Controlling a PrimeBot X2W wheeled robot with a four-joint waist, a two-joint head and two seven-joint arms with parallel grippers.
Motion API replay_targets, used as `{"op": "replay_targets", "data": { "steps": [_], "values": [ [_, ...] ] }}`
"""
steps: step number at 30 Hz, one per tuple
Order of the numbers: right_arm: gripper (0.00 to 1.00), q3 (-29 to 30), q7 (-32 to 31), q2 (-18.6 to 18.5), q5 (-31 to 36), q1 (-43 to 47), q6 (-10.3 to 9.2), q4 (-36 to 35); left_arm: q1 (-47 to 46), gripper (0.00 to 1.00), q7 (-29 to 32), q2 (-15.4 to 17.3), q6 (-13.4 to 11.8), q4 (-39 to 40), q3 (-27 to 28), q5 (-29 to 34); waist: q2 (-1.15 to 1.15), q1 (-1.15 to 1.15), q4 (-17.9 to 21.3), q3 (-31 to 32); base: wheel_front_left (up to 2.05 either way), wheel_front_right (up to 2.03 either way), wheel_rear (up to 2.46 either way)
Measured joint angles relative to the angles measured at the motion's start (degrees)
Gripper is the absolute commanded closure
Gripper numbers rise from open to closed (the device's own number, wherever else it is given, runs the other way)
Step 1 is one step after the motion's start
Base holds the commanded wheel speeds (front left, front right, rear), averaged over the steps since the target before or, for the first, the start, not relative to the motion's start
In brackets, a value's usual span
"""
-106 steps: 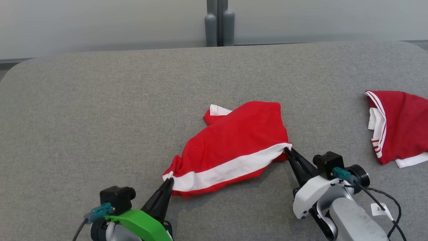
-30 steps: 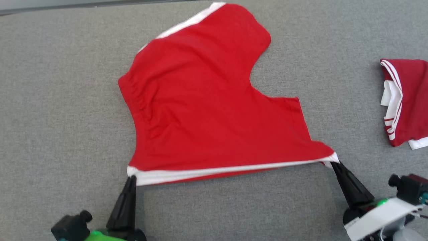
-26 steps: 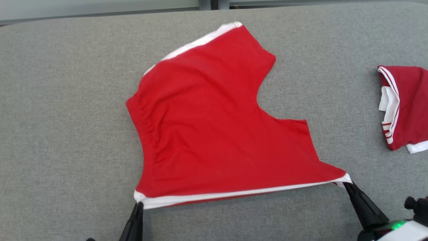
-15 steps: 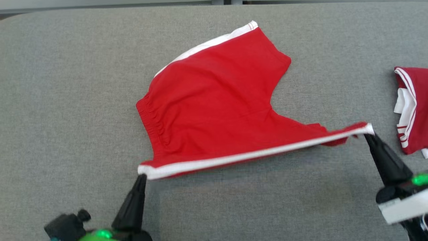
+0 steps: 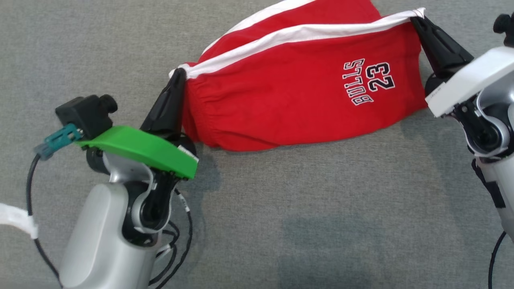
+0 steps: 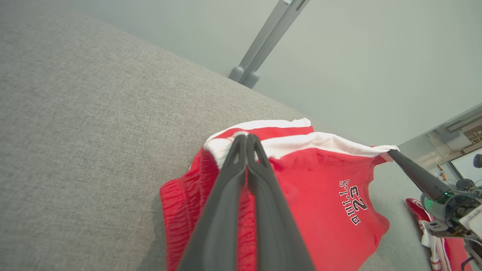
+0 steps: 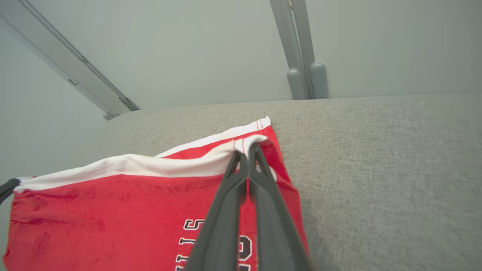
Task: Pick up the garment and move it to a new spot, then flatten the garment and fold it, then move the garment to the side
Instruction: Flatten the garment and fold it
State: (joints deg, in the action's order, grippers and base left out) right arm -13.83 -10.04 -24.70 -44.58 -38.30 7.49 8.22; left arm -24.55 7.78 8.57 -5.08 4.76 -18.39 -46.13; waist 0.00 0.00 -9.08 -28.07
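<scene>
Shorts (image 5: 289, 100), red, sit at 12-1 o'clock in head view, held up by 1 edge, lower fold resting on the surface (image 5: 281, 224). L gripper (image 5: 179, 73) at 10 o'clock has its fingers pressed together, pinching the white stripe (image 5: 301, 34) at the waistband corner. R gripper (image 5: 415, 19) at 1-2 o'clock, fingers likewise pressed together, pinches the stripe's other corner. Stripe runs fairly taut btwn the 2 tips.

Head view gives both forearms and the whole "BULLS 23" print (image 5: 369, 82). L wrist view shows the print at 4 o'clock, the R gripper coming in at 3 o'clock, and a 2nd garment (image 6: 448, 248), red w/ white trim, on the surface at 4-5 o'clock. R wrist view cuts the print off behind its own fingers and catches the L fingertip at 9 o'clock.

Surface is grey woven fabric w/ a rounded far edge. Behind it is a pale grey-green wall (image 7: 188, 45), a grey post (image 7: 301, 75) w/ 2 rounded feet, and a slanted rail (image 7: 75, 64) at 10 o'clock of R wrist view.

Vs 0.5 s ago: the shorts then lay open, plain red side up, w/ the held stripe edge on the near side. Now that edge is carried over to the far side and the print side faces up. Both pinches are unchanged. The head cam has shifted too, so the arms show fuller.
</scene>
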Motion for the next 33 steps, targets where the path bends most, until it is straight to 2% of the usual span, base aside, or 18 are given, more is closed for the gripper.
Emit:
{"op": "replay_targets", "data": {
  "steps": [3,7,17,24,25,26,27,28,29,30,31,33],
  "values": [
    [1.0,-1.9,-0.1,0.3,0.7,-4.8,0.0,5.4,-3.4,1.0,-0.1,-2.4,-0.4,-5.0,-0.8,-0.3,0.0,0.0,-2.1,-0.7,0.0,0.0,0.0],
    [1.0,-3.5,0.0,-0.1,1.7,-10.3,-0.01,11.5,-7.8,1.0,-1.2,-3.6,-0.5,-10.7,-1.6,-0.4,0.0,0.0,-4.5,-1.4,0.0,0.0,0.0],
    [1.0,-6.5,1.1,-0.8,3.6,-18.9,-0.01,22.7,-15.6,1.0,-3.5,-5.1,0.5,-22.5,-4.3,-0.4,0.0,0.0,-7.6,-2.6,0.0,0.0,0.0],
    [1.0,-9.6,4.1,0.3,5.3,-22.0,0.0,28.4,-19.6,1.0,-5.0,-5.5,1.4,-29.7,-6.8,-0.8,0.0,0.0,-8.3,-3.4,0.0,0.0,0.0],
    [0.68,-10.0,5.3,0.3,6.4,-22.3,0.0,29.1,-19.9,1.0,-5.1,-5.5,1.6,-30.5,-7.1,-1.0,0.0,0.0,-8.3,-3.5,0.0,0.0,0.0],
    [0.0,-10.2,6.4,0.2,7.0,-22.7,0.0,29.7,-20.2,1.0,-5.4,-5.6,1.6,-31.1,-7.3,-1.3,0.0,0.0,-8.3,-3.4,0.0,0.0,0.0],
    [0.0,-10.4,6.8,0.5,7.0,-23.1,-0.01,30.5,-20.4,1.0,-5.6,-5.6,1.6,-31.9,-7.4,-1.6,0.0,0.0,-8.3,-3.4,0.0,0.0,0.0],
    [0.0,-10.7,7.2,0.9,7.0,-23.3,0.0,31.0,-20.6,0.76,-5.9,-5.6,1.6,-32.4,-7.5,-2.0,0.0,0.0,-8.2,-3.3,0.0,0.0,0.0],
    [0.0,-11.0,7.6,1.4,7.0,-23.4,0.0,31.4,-20.6,0.65,-6.1,-5.6,1.6,-33.0,-7.6,-2.3,0.0,0.0,-8.1,-3.2,0.0,0.0,0.0],
    [0.0,-11.7,8.3,2.1,7.0,-23.6,0.0,31.7,-20.6,0.28,-6.8,-5.6,1.6,-33.8,-7.9,-2.6,0.0,0.0,-7.7,-2.8,0.0,0.0,0.0],
    [0.0,-12.0,8.7,2.1,6.9,-23.7,0.0,31.6,-20.6,0.0,-7.6,-5.7,1.6,-34.2,-8.1,-2.7,0.0,0.0,-7.5,-2.5,0.0,0.0,0.0],
    [0.0,-12.8,8.7,1.8,6.6,-23.7,-0.01,31.1,-20.6,0.0,-9.5,-5.6,1.5,-34.4,-8.3,-1.7,0.0,0.0,-7.2,-1.7,0.0,0.0,0.0]
  ]
}}
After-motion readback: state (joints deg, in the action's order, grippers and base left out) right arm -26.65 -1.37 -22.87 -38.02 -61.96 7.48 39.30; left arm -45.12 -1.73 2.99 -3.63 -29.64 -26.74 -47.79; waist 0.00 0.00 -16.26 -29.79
